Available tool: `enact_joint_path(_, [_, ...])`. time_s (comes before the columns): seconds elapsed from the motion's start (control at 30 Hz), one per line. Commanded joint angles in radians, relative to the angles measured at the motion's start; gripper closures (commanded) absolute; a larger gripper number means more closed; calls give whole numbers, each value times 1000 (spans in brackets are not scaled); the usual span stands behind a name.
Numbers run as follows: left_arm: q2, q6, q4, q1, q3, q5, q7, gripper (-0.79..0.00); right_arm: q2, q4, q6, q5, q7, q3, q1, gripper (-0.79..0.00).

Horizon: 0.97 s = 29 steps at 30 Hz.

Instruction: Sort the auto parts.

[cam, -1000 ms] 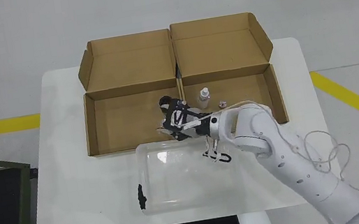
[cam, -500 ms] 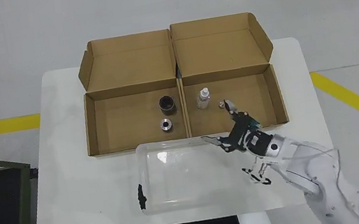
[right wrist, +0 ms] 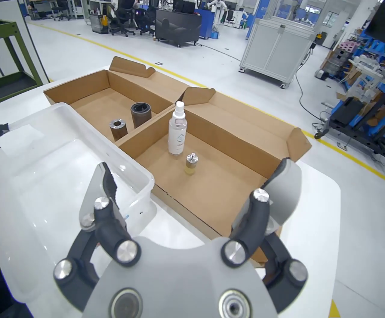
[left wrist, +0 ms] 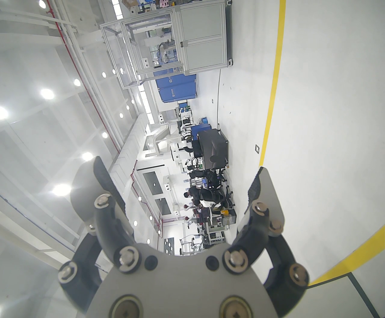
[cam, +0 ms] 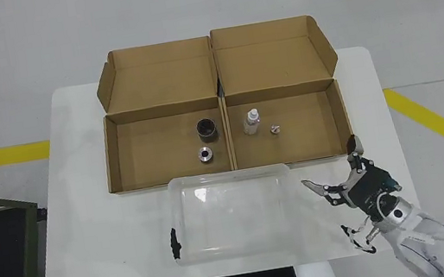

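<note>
Your right gripper (cam: 331,166) hangs over the counter's (cam: 82,248) corner beside the bin (right wrist: 60,108), fingers apart and bare. The left gripper's (left wrist: 180,167) fingers gape too. The sleeve (right wrist: 140,114) and bushing (right wrist: 118,129) stand in the left box (right wrist: 90,87). They are probably heavy, slick metal, so pinch across their sides. The bottle (right wrist: 177,132) and fitting (right wrist: 190,164) stand in the right box (right wrist: 240,129). The bottle looks light and tippy, so take its body.

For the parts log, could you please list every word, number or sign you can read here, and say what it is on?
No text here can be read.
Label on the bottle: print too small to read.
On the boxes: no print seen.
</note>
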Motion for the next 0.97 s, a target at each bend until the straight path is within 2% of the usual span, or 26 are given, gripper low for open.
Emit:
enact_joint_path(0.0, [0, 0, 0, 0, 0, 0, 0, -785, 1, -2, 2, -6, -30, 21, -23, -785])
enact_joint_path(0.17, [0, 0, 0, 0, 0, 0, 0, -785, 1, -1, 1, -5, -76, 48, -58, -785])
enact_joint_path(0.93, [0, 0, 0, 0, 0, 0, 0, -784, 2, 0, 0, -4, -77, 49, -59, -785])
